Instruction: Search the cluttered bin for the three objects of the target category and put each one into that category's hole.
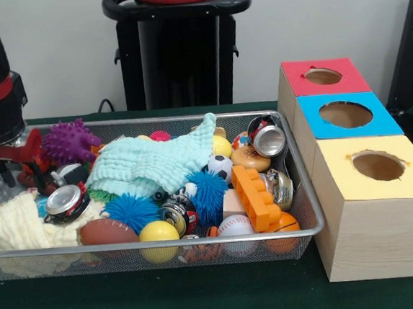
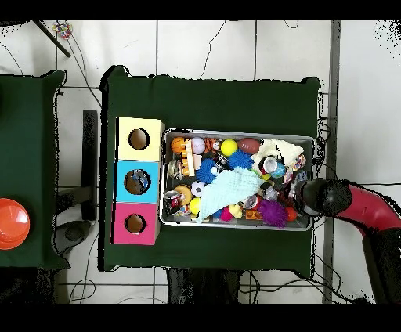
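Observation:
A wire mesh bin [image 1: 199, 238] [image 2: 239, 133] holds mixed clutter. Crushed cans lie at the right end [image 1: 269, 140], at the left [image 1: 67, 203] and near the front [image 1: 177, 215]. Among them are a baseball [image 1: 235, 226], a yellow ball [image 1: 157, 232], a small football [image 1: 106, 231], blue spiky balls [image 1: 130, 209], a purple spiky ball [image 1: 68, 142] and an orange toy brick [image 1: 255, 197]. A mint cloth [image 1: 156, 162] [image 2: 231, 186] covers the middle. My gripper [image 1: 9, 168] [image 2: 304, 196] hangs low over the bin's left end in the front view, partly hidden by clutter.
Three boxes with round holes stand in a row beside the bin: red [image 1: 323, 77] [image 2: 135, 224], blue [image 1: 345, 115] [image 2: 137, 182], yellow [image 1: 378, 166] [image 2: 139, 138]. A cream cloth [image 1: 17, 227] drapes the bin's left front corner. An orange disc [image 2: 12, 223] sits on a separate table.

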Robot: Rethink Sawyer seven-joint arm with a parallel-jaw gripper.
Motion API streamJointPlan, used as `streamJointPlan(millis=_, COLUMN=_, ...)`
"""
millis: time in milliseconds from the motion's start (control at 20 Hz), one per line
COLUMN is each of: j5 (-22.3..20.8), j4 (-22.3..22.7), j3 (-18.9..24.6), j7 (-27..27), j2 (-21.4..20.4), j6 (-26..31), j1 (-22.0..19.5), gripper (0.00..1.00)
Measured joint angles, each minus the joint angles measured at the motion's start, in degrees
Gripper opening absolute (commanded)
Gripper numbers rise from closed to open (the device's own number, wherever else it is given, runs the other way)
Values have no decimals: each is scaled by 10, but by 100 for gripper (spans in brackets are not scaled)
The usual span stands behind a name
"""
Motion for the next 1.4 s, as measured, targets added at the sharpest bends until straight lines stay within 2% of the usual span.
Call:
streamJointPlan(millis=900, j5=0, j4=-3, j3=5, j7=0, j2=17, j6=0, j1=-7, gripper=100)
streamJointPlan(millis=1400, j5=7, j4=-3, j3=5, j7=0, j2=-8, j6=30, j1=1, gripper=100)
